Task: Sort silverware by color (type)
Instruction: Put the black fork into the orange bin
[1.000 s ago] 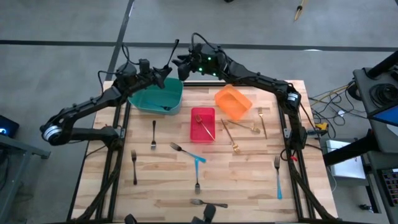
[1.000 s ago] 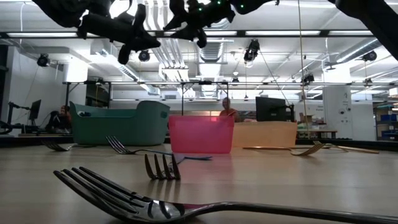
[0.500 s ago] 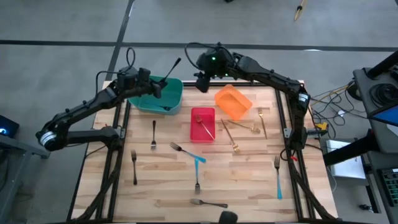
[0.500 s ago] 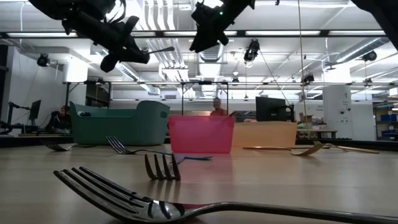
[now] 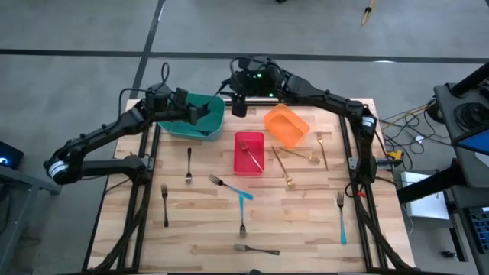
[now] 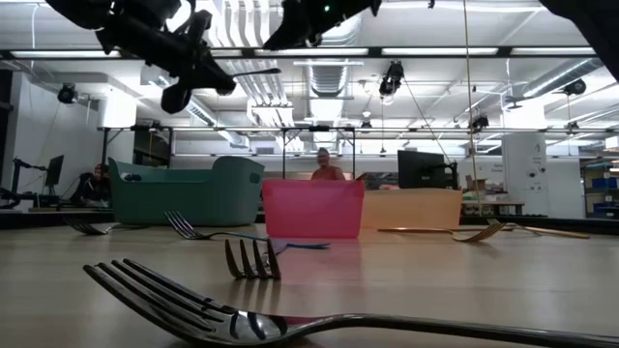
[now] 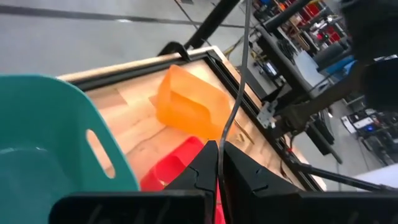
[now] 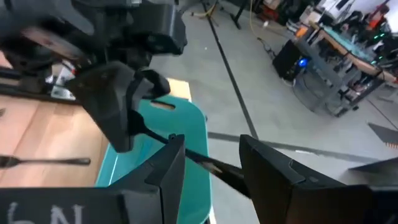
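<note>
The right claw is just right of the teal bin, fingers apart; the left claw is clamped on a dark fork above it.

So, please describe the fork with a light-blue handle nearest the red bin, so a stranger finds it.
Start from the red bin mid-table. Just in front of it lies a fork slanted across the wood. Unlike the plain dark forks around it, its handle ends in light blue.
</note>
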Controlling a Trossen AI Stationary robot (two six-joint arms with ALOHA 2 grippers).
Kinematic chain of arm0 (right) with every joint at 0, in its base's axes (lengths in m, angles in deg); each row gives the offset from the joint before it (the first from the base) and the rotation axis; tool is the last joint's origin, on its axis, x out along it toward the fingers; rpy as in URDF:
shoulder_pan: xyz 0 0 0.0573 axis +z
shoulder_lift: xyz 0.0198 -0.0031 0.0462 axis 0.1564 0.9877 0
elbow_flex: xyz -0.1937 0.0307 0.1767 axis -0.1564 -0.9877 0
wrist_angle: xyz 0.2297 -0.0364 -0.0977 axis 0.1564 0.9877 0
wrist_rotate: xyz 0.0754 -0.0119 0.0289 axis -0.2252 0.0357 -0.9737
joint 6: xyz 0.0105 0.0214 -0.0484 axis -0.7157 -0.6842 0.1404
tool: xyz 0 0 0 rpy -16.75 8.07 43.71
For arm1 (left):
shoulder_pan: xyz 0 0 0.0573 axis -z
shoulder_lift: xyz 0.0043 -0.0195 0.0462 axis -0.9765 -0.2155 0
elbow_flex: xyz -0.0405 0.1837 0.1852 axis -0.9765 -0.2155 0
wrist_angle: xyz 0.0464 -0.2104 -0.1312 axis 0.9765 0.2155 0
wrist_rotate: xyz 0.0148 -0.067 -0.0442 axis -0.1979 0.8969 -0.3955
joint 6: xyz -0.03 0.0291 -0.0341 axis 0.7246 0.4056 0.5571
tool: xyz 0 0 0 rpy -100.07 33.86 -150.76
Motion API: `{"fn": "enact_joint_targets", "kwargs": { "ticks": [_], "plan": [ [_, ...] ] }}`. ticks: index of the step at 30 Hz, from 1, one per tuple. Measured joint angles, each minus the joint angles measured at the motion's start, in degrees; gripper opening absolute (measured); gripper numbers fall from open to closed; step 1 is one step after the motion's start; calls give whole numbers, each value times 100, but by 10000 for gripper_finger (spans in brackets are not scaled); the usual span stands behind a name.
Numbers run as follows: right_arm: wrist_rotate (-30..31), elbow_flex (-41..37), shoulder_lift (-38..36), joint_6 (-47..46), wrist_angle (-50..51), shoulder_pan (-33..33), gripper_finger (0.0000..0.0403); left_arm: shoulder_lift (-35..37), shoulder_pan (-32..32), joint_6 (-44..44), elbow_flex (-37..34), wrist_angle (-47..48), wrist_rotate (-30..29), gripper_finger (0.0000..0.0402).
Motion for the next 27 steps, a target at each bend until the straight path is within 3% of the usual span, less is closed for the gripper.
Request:
{"fn": "enact_joint_targets", "kwargs": {
  "ticks": [8,19,27],
  "plan": [
    [-305,3,139,-167,-157,51,144,-218,268,482,0,10,-8,0],
    [-305,1,164,96,838,61,144,-382,341,459,0,-4,-8,0],
    [-305,1,164,233,965,63,144,-429,341,409,0,-112,-8,0]
  ]
}}
